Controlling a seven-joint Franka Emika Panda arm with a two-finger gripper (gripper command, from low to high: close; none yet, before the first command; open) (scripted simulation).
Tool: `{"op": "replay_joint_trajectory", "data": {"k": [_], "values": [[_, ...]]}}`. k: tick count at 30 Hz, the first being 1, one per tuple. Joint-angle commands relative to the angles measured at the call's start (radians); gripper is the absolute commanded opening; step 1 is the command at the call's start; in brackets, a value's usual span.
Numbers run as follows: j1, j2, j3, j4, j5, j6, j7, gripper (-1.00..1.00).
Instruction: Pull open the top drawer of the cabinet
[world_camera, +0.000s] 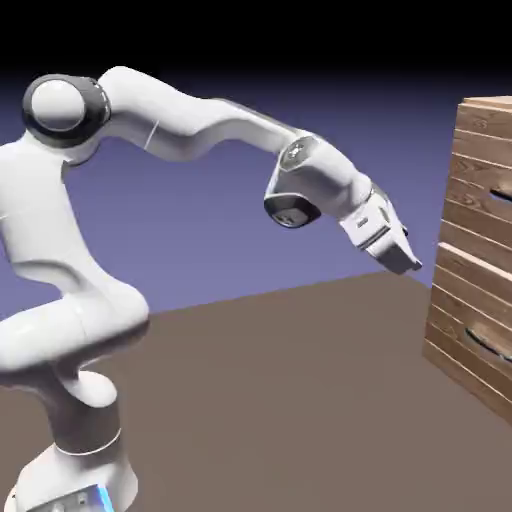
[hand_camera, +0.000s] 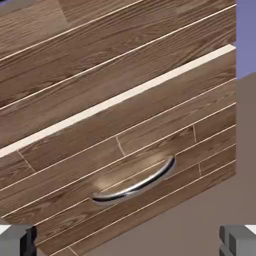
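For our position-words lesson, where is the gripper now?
In the exterior view, the gripper hangs left of the cabinet, above the table.

— Anything between my gripper (world_camera: 414, 268) and the cabinet (world_camera: 480, 230), right of the exterior view?
— Nothing; I have a narrow open gap. Lower middle of the hand view, a curved handle (hand_camera: 134, 191) juts out.

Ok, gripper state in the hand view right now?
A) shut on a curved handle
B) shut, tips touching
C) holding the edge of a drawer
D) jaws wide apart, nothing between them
D: the gripper's two fingertips stand far apart at the bottom corners, and the curved metal handle lies beyond them, ungripped.
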Motion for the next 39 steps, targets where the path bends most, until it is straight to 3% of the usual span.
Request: {"op": "replay_joint_trajectory", "data": {"k": [1,39], "values": [[-0.036,0.004,0.034,0.014,0.035,-0.004,-0.014,0.00],[-1.413,0.158,1.330,0.545,1.383,-0.152,-0.536,0.00]]}}
